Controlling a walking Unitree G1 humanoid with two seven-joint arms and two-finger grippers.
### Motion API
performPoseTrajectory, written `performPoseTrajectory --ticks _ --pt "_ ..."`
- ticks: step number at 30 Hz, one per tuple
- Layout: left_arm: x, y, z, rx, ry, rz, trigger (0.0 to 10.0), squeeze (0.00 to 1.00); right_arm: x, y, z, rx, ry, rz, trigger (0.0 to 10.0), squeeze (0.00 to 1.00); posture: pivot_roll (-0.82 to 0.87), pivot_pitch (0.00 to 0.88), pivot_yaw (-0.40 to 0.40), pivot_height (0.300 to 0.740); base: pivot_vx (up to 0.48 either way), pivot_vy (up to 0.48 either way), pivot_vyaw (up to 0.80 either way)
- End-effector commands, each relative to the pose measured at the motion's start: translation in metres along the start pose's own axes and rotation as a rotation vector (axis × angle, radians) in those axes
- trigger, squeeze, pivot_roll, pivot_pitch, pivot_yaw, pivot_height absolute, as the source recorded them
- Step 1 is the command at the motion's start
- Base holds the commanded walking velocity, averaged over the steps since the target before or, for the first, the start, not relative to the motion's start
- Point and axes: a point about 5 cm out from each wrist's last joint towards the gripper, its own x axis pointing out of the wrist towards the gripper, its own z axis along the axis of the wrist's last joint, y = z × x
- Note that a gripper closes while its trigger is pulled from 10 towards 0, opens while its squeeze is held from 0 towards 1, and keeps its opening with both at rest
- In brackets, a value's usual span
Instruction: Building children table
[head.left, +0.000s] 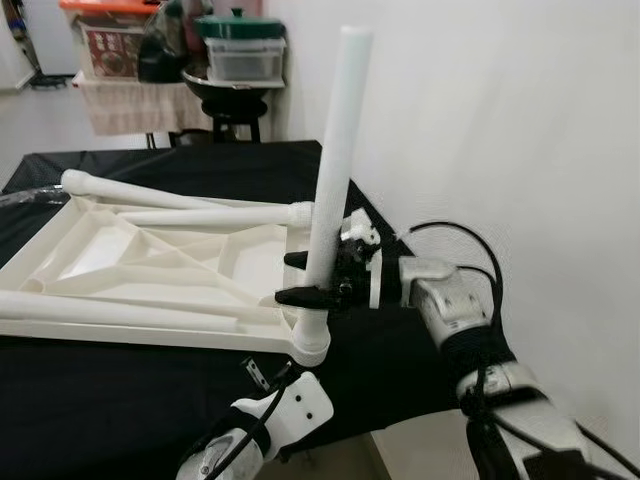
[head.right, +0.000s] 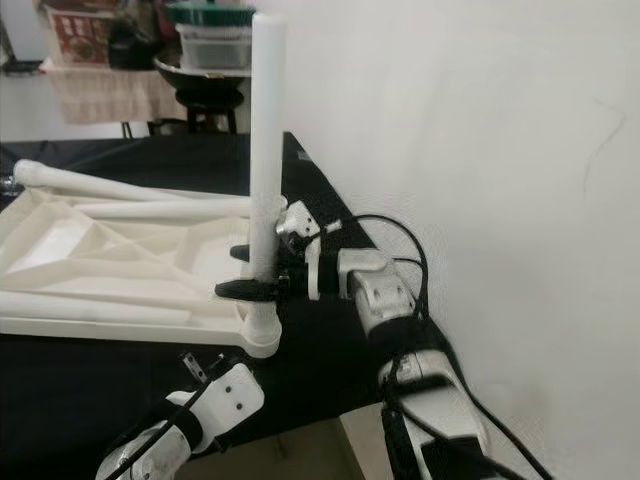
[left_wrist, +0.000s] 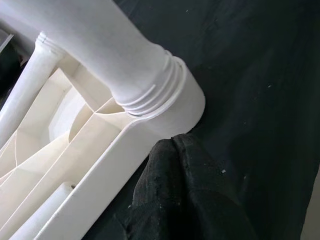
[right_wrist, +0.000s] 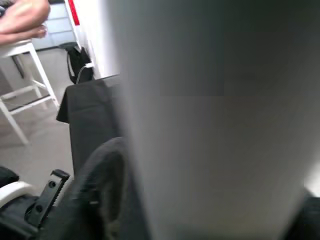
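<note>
Nearest the head camera, the left end effector (head.left: 262, 375) sits low at the front edge of the counter, just below the corner socket of the upturned white plastic children's table top (head.left: 150, 270); its black fingers are closed together. The two dark fingers are over the black cloth beside that round corner socket (left_wrist: 175, 107), close to the threaded base of the leg.

Upside down on the black-draped counter (head.left: 130, 400), the ribbed table top has one upright white plastic tube leg (head.left: 335, 150) standing vertically in its near right corner. The right end effector (head.left: 312, 278) comes in from the right and grips this leg low down, one black finger on either side, closed against the tube just above the socket. Three more white tube legs (head.left: 200, 212) lie flat across the top's underside, two toward the far edge and one along the near edge.

Behind the counter, against the white wall (head.left: 500, 120), stand stacked plastic storage boxes (head.left: 240, 50) on a small black stool
</note>
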Motion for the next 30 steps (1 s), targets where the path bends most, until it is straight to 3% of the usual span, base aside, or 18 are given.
performPoseTrajectory --ticks 1,9,12,14,15,17,18,19,20,21,22,24,25,30 --pt "0.001 -0.005 -0.002 -0.010 0.017 -0.016 10.0 0.00 0.003 0.002 -0.003 0.023 0.007 0.043 0.0 0.00 0.15 0.000 -0.127 0.740 0.000 0.000 0.00" --pt "-0.001 -0.005 -0.001 -0.007 0.015 -0.014 10.0 0.00 -0.015 -0.009 -0.013 0.005 -0.004 -0.148 0.0 0.00 0.14 0.000 -0.121 0.740 0.000 0.000 0.00" --pt "-0.003 -0.005 0.000 -0.006 0.012 -0.013 10.0 0.00 -0.034 -0.005 -0.021 -0.003 -0.007 -0.224 0.0 0.00 0.14 0.000 -0.119 0.740 0.000 0.000 0.00" --pt "-0.003 -0.005 0.000 -0.006 0.012 -0.013 10.0 0.00 -0.034 -0.005 -0.021 -0.003 -0.007 -0.224 0.0 0.00 0.14 0.000 -0.119 0.740 0.000 0.000 0.00" --pt "-0.005 -0.004 -0.001 -0.004 0.011 -0.013 10.0 0.00 -0.035 0.002 -0.034 0.047 0.009 -0.327 0.0 0.00 0.13 0.000 -0.126 0.740 0.000 0.000 0.00" --pt "-0.005 -0.004 -0.001 -0.004 0.011 -0.013 10.0 0.00 -0.035 0.002 -0.034 0.047 0.009 -0.327 0.0 0.00 0.13 0.000 -0.126 0.740 0.000 0.000 0.00" --pt "-0.006 -0.004 -0.001 -0.004 0.010 -0.013 10.0 0.00 -0.035 0.008 -0.043 0.086 0.024 -0.401 0.0 0.00 0.13 0.000 -0.126 0.740 0.000 0.000 0.00" --pt "-0.007 -0.003 -0.002 -0.002 0.009 -0.012 10.0 0.00 -0.023 0.017 -0.064 0.154 0.047 -0.723 0.0 0.00 0.10 0.000 -0.119 0.740 0.000 0.000 0.00" --pt "-0.008 -0.002 -0.002 -0.002 0.008 -0.012 10.0 0.00 -0.020 0.026 -0.077 0.205 0.071 -0.972 0.0 0.00 0.10 0.000 -0.119 0.740 0.000 0.000 0.00" --pt "-0.008 -0.002 -0.002 -0.002 0.008 -0.012 10.0 0.00 -0.020 0.026 -0.077 0.205 0.071 -0.972 0.0 0.00 0.10 0.000 -0.119 0.740 0.000 0.000 0.00" --pt "-0.008 -0.001 -0.003 -0.001 0.008 -0.012 10.0 0.00 -0.012 0.039 -0.087 0.241 0.060 -1.085 0.0 0.00 0.11 0.000 -0.109 0.740 0.000 0.000 0.00" --pt "-0.008 -0.001 -0.003 -0.001 0.008 -0.012 10.0 0.00 -0.012 0.039 -0.087 0.241 0.060 -1.085 0.0 0.00 0.11 0.000 -0.109 0.740 0.000 0.000 0.00" --pt "-0.008 0.000 -0.004 -0.001 0.009 -0.013 10.0 0.00 -0.010 0.042 -0.086 0.227 0.040 -1.147 0.0 0.00 0.11 0.000 -0.104 0.740 0.000 0.000 0.00" --pt "-0.007 0.001 -0.005 0.000 0.011 -0.013 10.0 0.00 0.000 0.038 -0.074 0.166 0.011 -1.097 0.0 0.00 0.11 0.000 -0.115 0.740 0.000 0.000 0.00"
